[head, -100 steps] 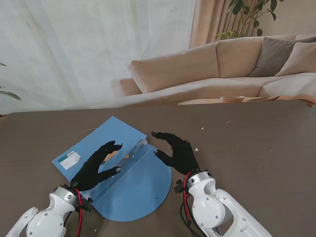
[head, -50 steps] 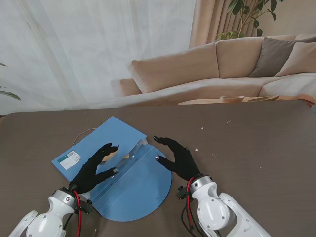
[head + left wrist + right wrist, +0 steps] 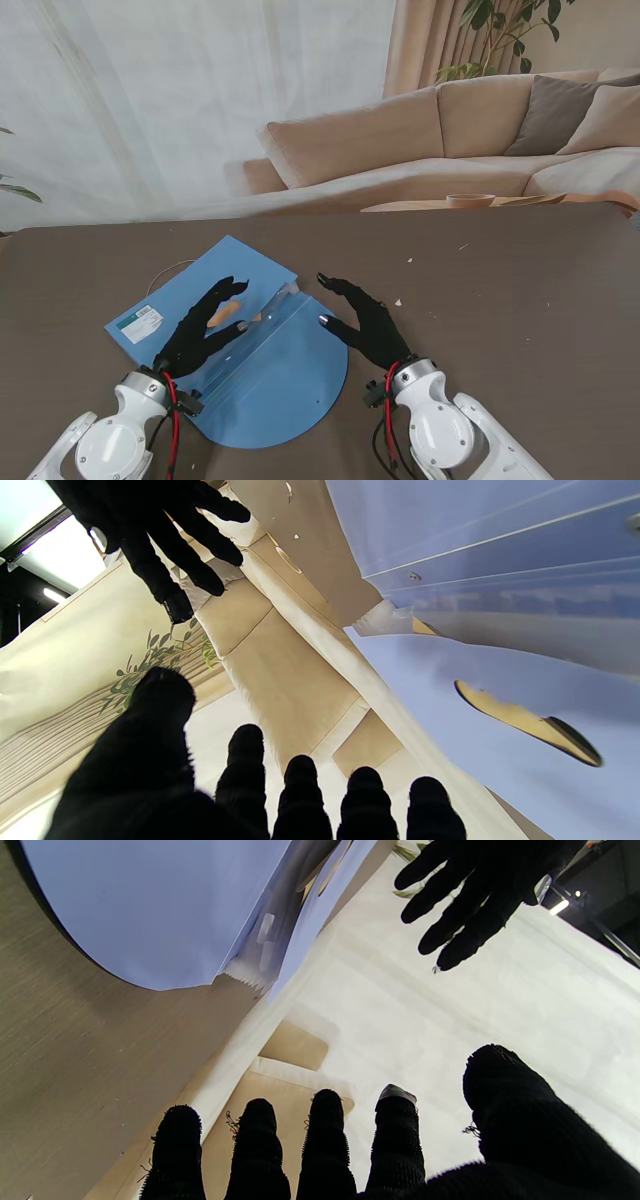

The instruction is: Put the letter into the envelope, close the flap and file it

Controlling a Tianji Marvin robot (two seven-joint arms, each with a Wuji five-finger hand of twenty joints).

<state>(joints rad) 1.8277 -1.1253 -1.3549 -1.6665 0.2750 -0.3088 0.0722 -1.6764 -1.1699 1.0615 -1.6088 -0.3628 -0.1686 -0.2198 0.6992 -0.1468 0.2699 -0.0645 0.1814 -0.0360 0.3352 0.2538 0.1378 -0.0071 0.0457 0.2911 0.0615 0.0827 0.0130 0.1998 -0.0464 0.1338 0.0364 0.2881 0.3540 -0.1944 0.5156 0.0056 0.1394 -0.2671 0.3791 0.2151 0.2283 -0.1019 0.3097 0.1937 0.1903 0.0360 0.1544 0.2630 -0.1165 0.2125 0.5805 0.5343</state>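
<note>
stand view: blue envelope (image 3: 235, 345) lies flat on the table (image 3: 520, 300) (rounded flap (image 3: 285, 385) unfolded toward me). left hand (image 3: 200, 330) and right hand (image 3: 365, 320) hover with fingers spread, apparently gripping nothing.

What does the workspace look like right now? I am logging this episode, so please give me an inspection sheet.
Surface: dark brown table, a few pale specks.
Job's things: blue envelope lying flat, rounded flap open toward me; letter not identifiable.
Clutter: thin cord loop beside the envelope.
Hands: left hand and right hand over the envelope, fingers spread, holding nothing.
Cables: red and black wires at both wrists.
Surroundings: beige sofa, curtain, plant.
</note>
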